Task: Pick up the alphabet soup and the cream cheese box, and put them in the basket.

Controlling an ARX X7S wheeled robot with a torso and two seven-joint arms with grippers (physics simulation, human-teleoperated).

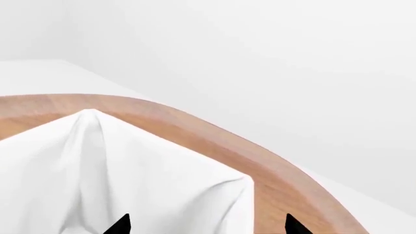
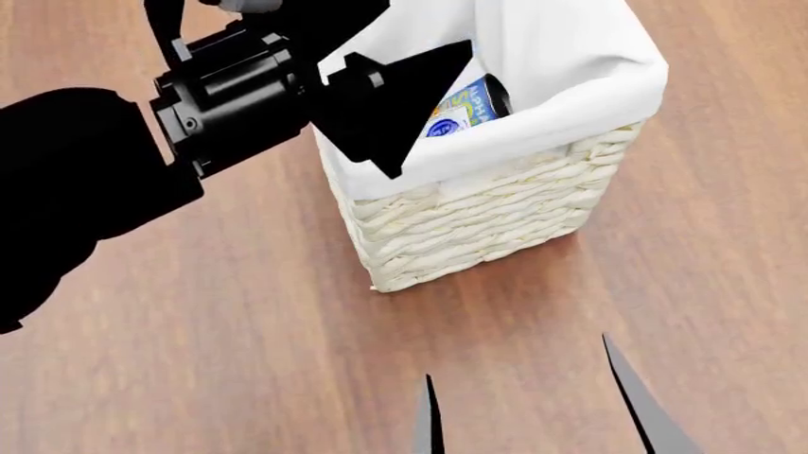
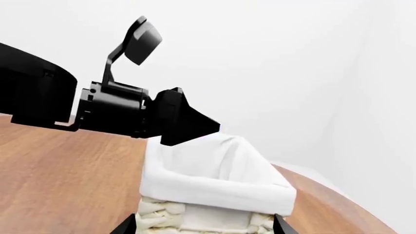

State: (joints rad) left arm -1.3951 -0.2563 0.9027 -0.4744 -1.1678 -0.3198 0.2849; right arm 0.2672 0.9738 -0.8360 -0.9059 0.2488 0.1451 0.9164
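At the bottom of the head view we see the two thin dark fingertips of the right pincer [image 2: 524, 416], set apart with nothing between them, over the bare wooden bench [image 2: 227, 359]. The left pincer [image 2: 397, 99] sits in the upper middle of that frame, over the near rim of the basket [image 2: 505, 218]; its fingers read as one black wedge, so we cannot tell whether it is open or shut, though the left wrist view shows two tips apart at its lower edge, above the white liner [image 1: 130, 165].

Inside the basket lies the alphabet soup [image 2: 465, 109], tilted against the liner. We judge it rigid, smooth and fairly heavy, best gripped across its round side. The cream cheese box appears in no view; it may be behind the pincer or deeper in the basket. Being thin and light, it should be held across its narrow faces.
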